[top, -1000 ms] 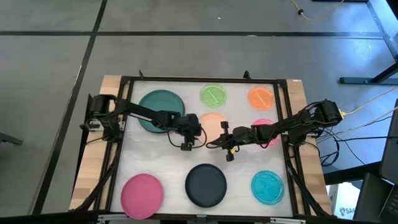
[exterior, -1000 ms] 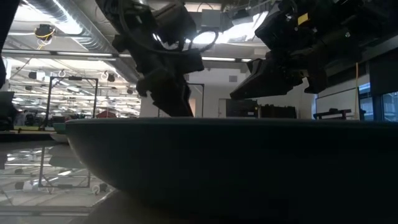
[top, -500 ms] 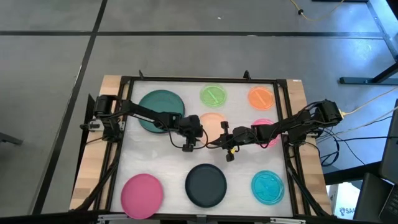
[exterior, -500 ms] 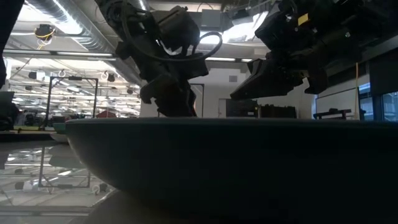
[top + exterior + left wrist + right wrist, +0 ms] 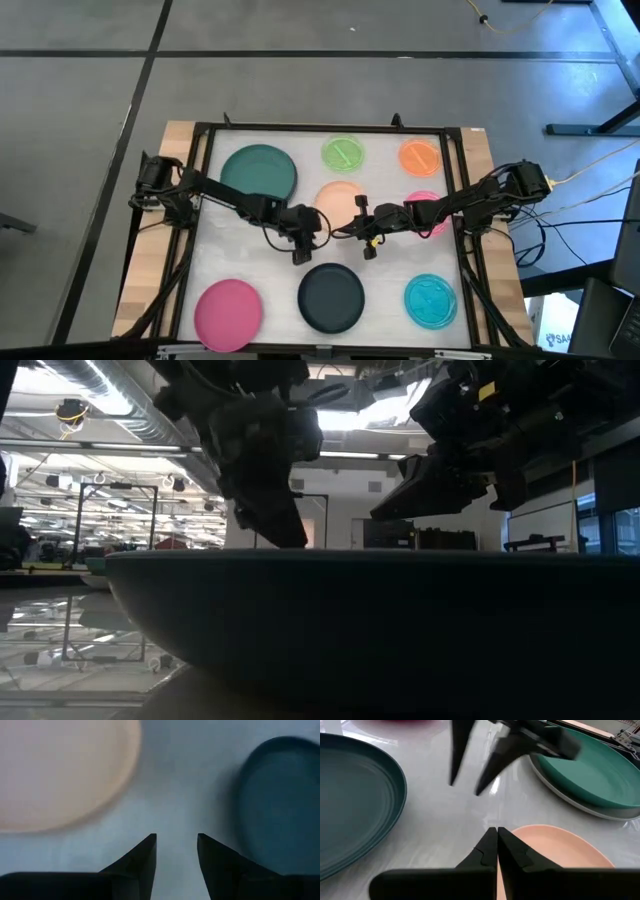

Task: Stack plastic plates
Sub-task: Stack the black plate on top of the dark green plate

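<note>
In the high view my left gripper hangs open over bare table between the peach plate and the black plate. Its wrist view shows its fingers apart, with the peach plate on one side and the black plate on the other. My right gripper is shut and hovers at the peach plate's near-right rim. The dark teal plate lies on a grey plate. Green, orange, cyan and pink plates lie flat. The magenta plate is half hidden under my right arm.
A black frame rings the white table top. The low view is mostly filled by the black plate's rim, with both grippers above it. Bare table lies at the left between the teal and pink plates.
My left gripper has moved toward the table's near edge, off the gap between the teal and peach plates and closer to the black plate. Its arm has swung partly clear of the teal plate. My right arm has kept still, and no plate has moved.
</note>
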`<state>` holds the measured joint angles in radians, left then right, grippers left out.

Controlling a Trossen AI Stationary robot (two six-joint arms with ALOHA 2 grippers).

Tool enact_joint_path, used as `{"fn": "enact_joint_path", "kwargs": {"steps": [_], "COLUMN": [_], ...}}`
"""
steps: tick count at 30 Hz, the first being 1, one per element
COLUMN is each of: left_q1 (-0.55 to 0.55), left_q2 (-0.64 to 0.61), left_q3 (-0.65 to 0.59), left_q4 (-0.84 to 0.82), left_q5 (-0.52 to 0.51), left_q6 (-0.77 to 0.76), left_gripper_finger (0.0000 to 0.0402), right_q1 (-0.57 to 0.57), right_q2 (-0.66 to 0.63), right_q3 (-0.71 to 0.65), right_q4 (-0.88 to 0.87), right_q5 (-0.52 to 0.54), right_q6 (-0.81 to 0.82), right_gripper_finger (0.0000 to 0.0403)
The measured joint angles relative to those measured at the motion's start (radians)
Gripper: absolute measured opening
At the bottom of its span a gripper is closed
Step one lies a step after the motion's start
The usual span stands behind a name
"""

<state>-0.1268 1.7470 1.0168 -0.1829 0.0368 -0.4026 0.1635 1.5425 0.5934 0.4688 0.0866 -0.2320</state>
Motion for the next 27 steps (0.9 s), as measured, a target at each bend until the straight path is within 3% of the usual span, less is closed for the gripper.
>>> {"fn": "enact_joint_path", "kwargs": {"steps": [10,27], "left_q1": [-0.090,-0.131], "left_q2": [0.041,0.100], "left_q3": [0.000,0.001], "left_q4": [0.072,0.167], "left_q5": [-0.032,-0.016], "left_q6": [-0.104,-0.156], "left_gripper_finger": [0.0135,0.0135], "right_q1": [0.000,0.000], "right_q2": [0.000,0.000], "right_q3": [0.000,0.000], "right_q4": [0.002,0.000], "right_q5": [0.000,0.000], "right_q6": [0.022,0.038], "right_gripper_finger": [0.0005,0.0005]}}
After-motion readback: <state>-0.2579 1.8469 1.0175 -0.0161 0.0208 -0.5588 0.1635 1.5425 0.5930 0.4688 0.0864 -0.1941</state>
